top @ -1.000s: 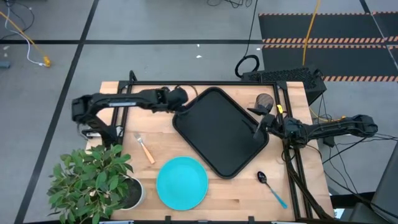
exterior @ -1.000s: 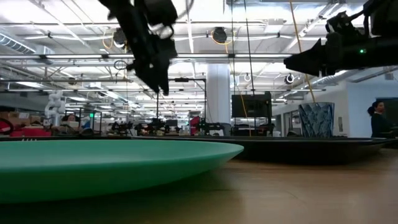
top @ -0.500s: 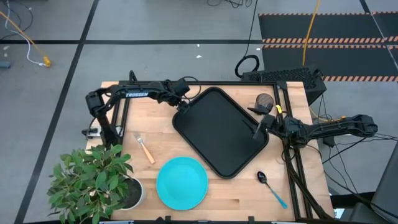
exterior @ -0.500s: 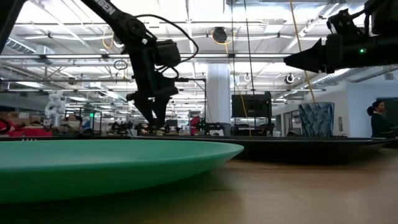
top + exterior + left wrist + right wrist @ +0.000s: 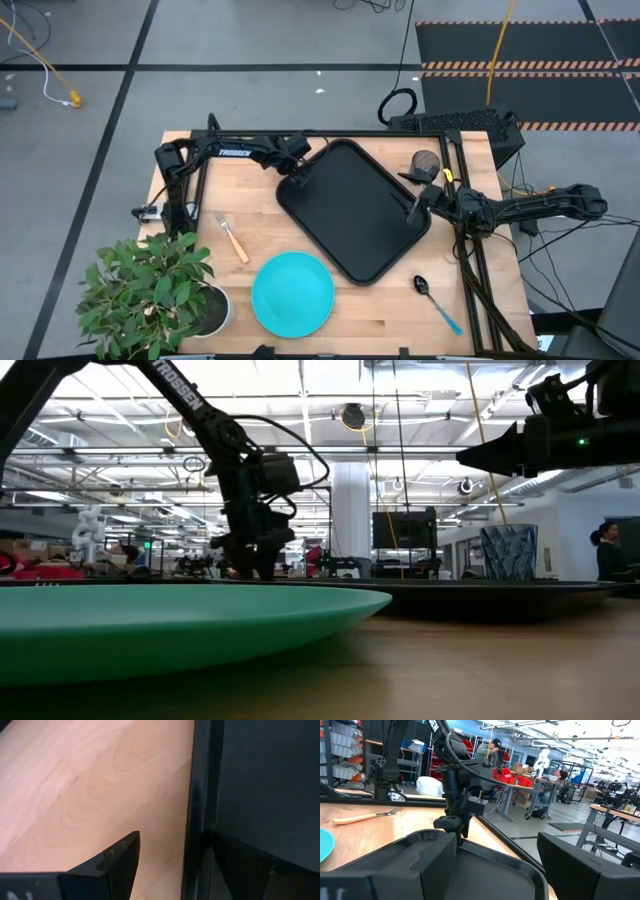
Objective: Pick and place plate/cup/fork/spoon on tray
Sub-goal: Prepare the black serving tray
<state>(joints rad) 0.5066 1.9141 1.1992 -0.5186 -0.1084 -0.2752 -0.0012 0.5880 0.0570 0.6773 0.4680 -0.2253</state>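
The black tray lies slantwise in the middle of the table. My left gripper is open and points down at the tray's left rim, with one finger over the wood and one inside the tray. My right gripper is open and empty, hovering above the tray's right edge. The turquoise plate lies flat near the front edge. The orange-handled fork lies left of the plate. The blue-handled spoon lies at the front right. The dark cup stands at the far right. My left gripper comes from above with the tray's left rim between its open fingers, one finger outside on the wood side and one inside the tray. I cannot tell whether either finger touches the rim. The tray lies flat on the table.
A potted plant in a white pot stands at the front left corner. A black frame rail runs along the table's far edge. Bare wood shows left of the tray. A person stands in the room behind.
My left gripper has come down from well above the table to the tray's left rim and has tipped to point downward. The tray and the other things have stayed in place.
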